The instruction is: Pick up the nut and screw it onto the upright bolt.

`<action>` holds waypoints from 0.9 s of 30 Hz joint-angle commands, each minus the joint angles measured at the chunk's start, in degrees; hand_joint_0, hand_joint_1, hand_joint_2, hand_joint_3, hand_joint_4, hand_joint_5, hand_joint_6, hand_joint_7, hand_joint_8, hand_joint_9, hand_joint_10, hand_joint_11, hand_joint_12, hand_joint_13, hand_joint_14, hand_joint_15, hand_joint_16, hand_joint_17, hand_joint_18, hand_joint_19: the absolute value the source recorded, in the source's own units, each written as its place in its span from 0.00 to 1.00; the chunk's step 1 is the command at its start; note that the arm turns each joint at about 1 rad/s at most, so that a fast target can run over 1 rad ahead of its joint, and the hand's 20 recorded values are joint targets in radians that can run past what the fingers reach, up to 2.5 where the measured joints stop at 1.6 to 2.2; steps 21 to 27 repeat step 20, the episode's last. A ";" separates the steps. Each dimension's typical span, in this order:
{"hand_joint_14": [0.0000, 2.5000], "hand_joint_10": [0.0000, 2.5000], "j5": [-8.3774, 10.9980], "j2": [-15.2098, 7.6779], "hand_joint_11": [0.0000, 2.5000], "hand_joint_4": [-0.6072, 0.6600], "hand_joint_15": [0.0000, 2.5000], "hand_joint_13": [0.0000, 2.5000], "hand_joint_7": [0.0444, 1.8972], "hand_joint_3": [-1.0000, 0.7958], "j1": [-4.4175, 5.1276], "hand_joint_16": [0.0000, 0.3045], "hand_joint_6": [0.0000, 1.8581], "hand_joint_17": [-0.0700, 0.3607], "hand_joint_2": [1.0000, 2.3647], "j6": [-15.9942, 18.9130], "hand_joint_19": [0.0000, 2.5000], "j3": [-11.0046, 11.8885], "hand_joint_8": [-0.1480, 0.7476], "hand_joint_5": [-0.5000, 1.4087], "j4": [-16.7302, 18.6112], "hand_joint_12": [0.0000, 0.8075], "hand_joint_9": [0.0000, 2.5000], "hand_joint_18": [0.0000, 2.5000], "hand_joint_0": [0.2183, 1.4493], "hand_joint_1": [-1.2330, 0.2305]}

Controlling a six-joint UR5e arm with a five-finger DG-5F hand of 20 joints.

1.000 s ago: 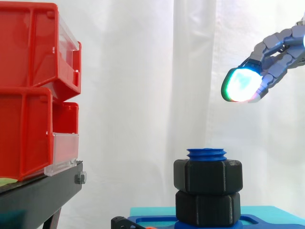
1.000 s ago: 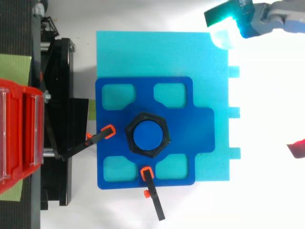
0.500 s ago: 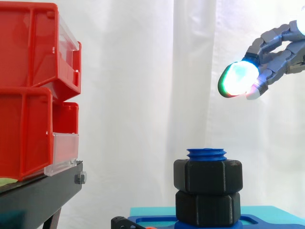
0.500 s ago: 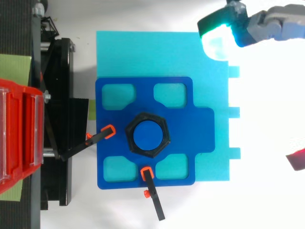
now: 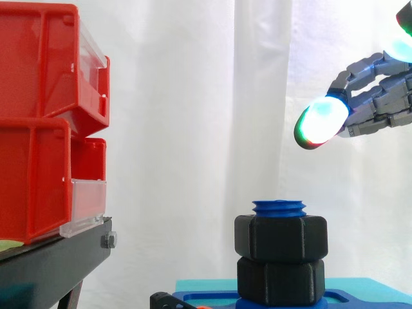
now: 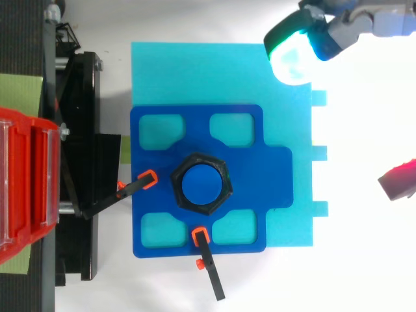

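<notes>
Hand (image 5: 376,106) released, empty, high right of blue bolt (image 5: 279,207).
Black nut (image 5: 280,237) sits on bolt; lower hex (image 5: 280,281) possibly a second nut.

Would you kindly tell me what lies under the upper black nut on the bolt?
A second black hexagonal piece sits directly under the nut, on the blue plate. The bolt shaft inside both is covered.

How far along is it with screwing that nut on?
Looks done: the upper black hexagonal nut sits threaded on the blue upright bolt, with only the thread's tip showing above it. In hand: nothing; the hand hovers up to the right, fingers relaxed and empty. Left: perhaps a final tightening, though snugness cannot be judged.
</notes>
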 commanded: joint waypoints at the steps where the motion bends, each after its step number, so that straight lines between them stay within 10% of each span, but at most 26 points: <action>1: 0.00 0.00 0.96 -0.24 0.00 0.55 0.00 0.00 0.33 0.28 0.02 0.15 0.27 0.41 0.00 1.00 0.00 -0.05 0.40 0.14 -0.05 0.46 0.05 0.00 0.21 0.63; 9: 0.00 0.00 0.96 -0.24 0.00 0.52 0.00 0.00 0.36 0.28 0.55 0.16 0.27 0.41 0.00 3.37 0.00 -4.01 0.39 0.13 1.53 0.46 0.00 0.00 0.20 0.65; 14: 0.00 0.00 1.84 -0.24 0.00 0.52 0.00 0.00 0.37 0.28 1.25 0.16 0.27 0.42 0.00 5.92 0.00 -7.44 0.39 0.13 13.40 0.46 0.00 0.00 0.20 0.65; 27: 0.00 0.00 2.02 -0.24 0.00 0.53 0.00 0.00 0.40 0.28 1.43 0.16 0.27 0.42 0.00 6.01 0.00 -7.44 0.39 0.13 11.99 0.47 0.00 0.00 0.20 0.65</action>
